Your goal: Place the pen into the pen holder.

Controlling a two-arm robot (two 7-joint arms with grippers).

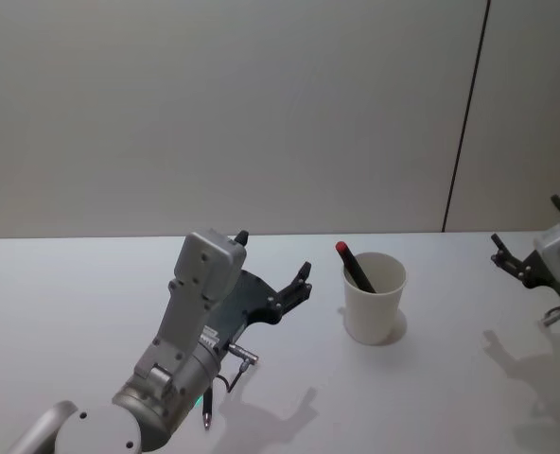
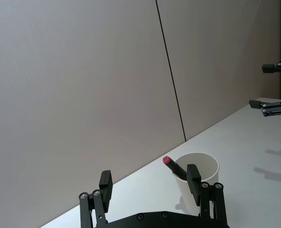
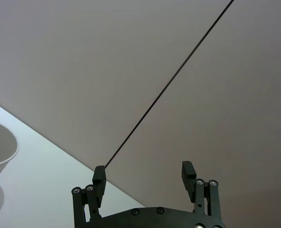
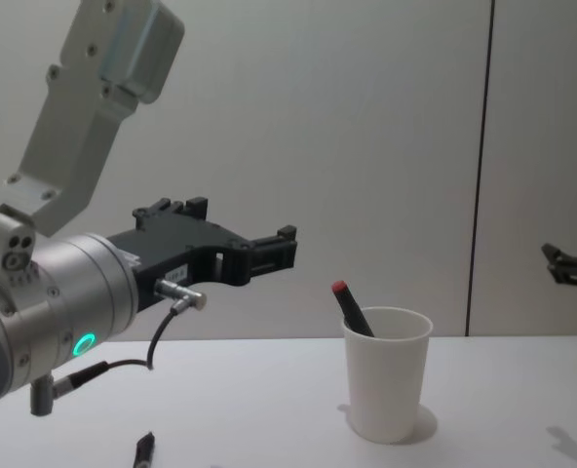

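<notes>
The pen holder [image 1: 373, 312] is a plain white paper cup standing upright on the white table [image 1: 91, 303], right of centre. A dark pen [image 1: 358, 270] with a red cap leans inside it, cap end up past the rim. My left gripper [image 1: 274, 253] hovers open and empty just left of the cup, a little above rim height, touching neither cup nor pen. The left wrist view has the pen [image 2: 173, 166] and cup [image 2: 210, 175] beyond the spread fingers. From the chest, the pen [image 4: 351, 307] pokes out of the cup [image 4: 386, 385]. My right gripper [image 1: 526, 219] hangs open at the far right.
A grey wall with a dark vertical seam [image 1: 464, 123] stands behind the table. A small dark stick-like object [image 1: 205, 413] lies on the table under my left arm, also in the chest view [image 4: 144, 450]. Bare table lies between the cup and my right gripper [image 3: 143, 171].
</notes>
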